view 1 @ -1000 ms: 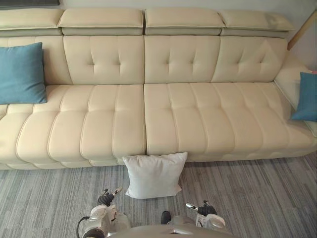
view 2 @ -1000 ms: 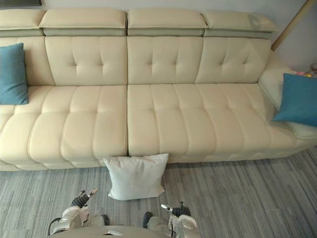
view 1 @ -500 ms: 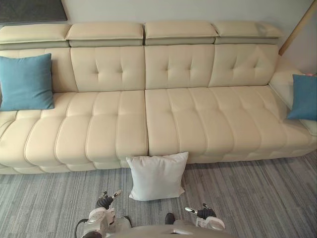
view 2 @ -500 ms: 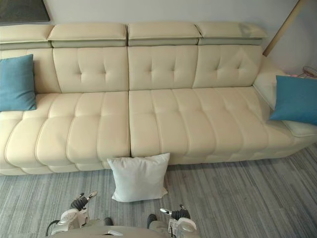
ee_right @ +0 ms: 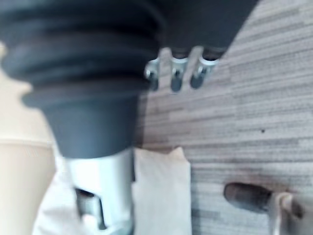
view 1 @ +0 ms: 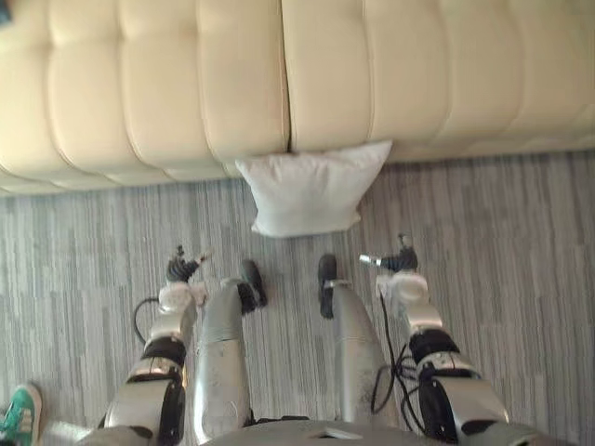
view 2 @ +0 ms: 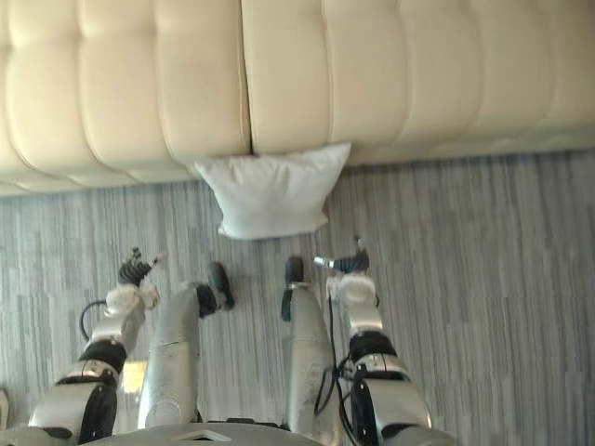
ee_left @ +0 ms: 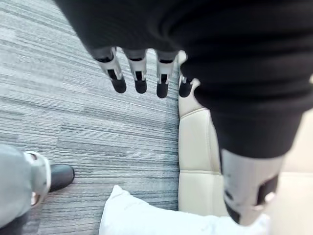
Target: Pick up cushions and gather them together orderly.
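Green shoe: the left eye view shows a green shoe (view 1: 20, 414) on the floor (view 1: 84, 242), at the nearest edge and on the robot's left, behind the left arm.

Left robot hand: the left robot hand (view 1: 182, 270) hangs low over the grey striped carpet, on the left of the cushion and nearer to the robot than it. Its own wrist view shows what the head views do not make clear. The fingers (ee_left: 139, 73) are straight in a row, the thumb (ee_left: 249, 186) stands apart, and nothing is between them.

Right robot hand: the right robot hand (view 1: 394, 264) hangs on the other side, about as far forward as the left one. In its wrist view the fingers (ee_right: 176, 78) are stretched out over the carpet, and the hand is wide and empty.

White cushion: the white cushion (view 1: 311, 190) is on the floor, between the two hands and farther from the robot than them, and it touches neither hand. Its far edge is against the front of the sofa, just under the seam between two seat parts. From above it is hard to tell whether it leans or lies flat. Both wrist views show one corner of it past the thumb.

Sofa: the cream sofa (view 1: 186, 84) with tufted seat panels crosses the far side of both eye views. The left wrist view shows its front face beside the cushion.
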